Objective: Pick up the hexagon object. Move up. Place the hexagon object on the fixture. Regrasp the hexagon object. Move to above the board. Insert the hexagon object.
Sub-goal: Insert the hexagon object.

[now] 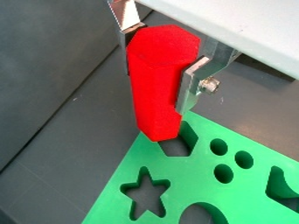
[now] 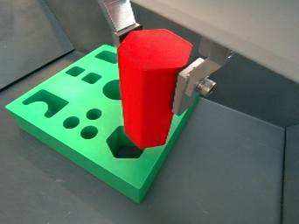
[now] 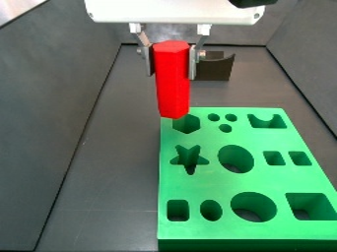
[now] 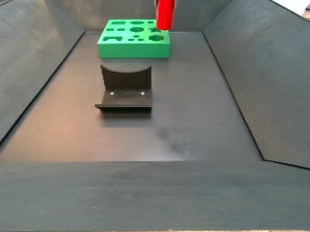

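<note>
Gripper (image 3: 172, 51) points straight down over board (image 3: 243, 212), fingers clamped on hexagon object (image 3: 171, 81), held vert. Its lower end is at hex cut-out (image 2: 125, 145), board's 11 o'clock corner in a side view. Fixture (image 4: 125, 88) well apart.

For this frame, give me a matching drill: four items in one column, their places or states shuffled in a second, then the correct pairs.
Items:
1. hexagon object
2. gripper
3. fixture
4. board

Places or states:
A. standing apart on the dark floor, holding nothing
B. shut on the red piece, above a corner of the green slab
C. lying flat, all its cut-outs unfilled
D. upright, lower end just over the hexagonal hole

Pairs: 1-D, 2-B, 3-A, 4-C
</note>
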### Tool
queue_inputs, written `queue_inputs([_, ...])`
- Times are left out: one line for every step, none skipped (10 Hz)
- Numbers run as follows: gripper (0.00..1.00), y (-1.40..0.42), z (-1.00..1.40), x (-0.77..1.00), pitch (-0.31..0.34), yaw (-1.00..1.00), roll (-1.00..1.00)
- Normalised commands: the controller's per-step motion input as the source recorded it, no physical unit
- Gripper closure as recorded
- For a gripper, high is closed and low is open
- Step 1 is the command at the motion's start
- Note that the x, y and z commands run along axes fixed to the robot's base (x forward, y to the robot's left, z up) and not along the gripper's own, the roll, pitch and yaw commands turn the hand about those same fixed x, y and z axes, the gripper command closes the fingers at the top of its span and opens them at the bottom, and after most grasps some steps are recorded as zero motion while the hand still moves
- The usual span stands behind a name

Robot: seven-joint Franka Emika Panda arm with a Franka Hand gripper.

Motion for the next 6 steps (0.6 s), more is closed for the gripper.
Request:
queue_inputs([1.0, 0.0, -0.03, 0.03, -0.024, 0.0, 0.0])
queue_inputs([1.0, 0.0, -0.03, 0.0, 0.0, 0.01, 0.02])
queue_inputs([1.0, 0.0, 0.0, 0.0, 0.0, 0.04, 0.04])
queue_inputs([1.0, 0.0, -0.09, 0.36, 0.0, 0.17, 0.05])
queue_inputs([1.0, 0.02, -0.13, 0.6, 0.0, 0.17, 0.0])
queue_inputs([1.0, 0.01, -0.13, 0.74, 0.0, 0.15, 0.01])
